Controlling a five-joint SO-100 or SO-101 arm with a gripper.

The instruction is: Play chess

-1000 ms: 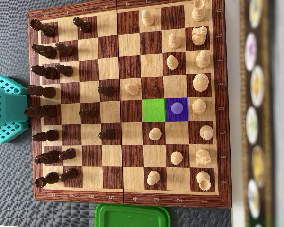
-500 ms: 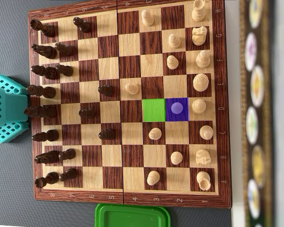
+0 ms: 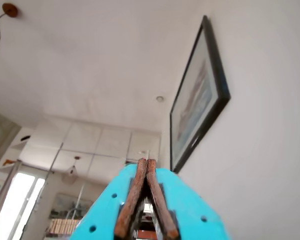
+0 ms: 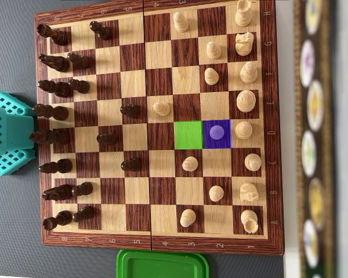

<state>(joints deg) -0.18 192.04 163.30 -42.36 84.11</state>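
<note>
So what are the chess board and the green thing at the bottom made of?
The chess board looks like wood with a smooth, slightly shiny finish: grain streaks run through its dark squares and border. The green thing looks like plastic, probably a lid or box: flat even color, rounded corners, a molded rim. Only part of it shows.

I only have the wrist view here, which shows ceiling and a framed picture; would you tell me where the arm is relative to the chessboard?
Observer: In the overhead view the teal arm sits off the left edge of the chessboard, behind the dark pieces.
Operator: Thank you. Are any squares marked?
Observer: Yes, a green square lies beside a purple square in the same row.
Operator: Is anything standing on them?
Observer: The purple one holds a pawn tinted by the overlay; the green one is bare.
Operator: Anything else near the board?
Observer: A green lid lies just below the board's lower edge.
</note>
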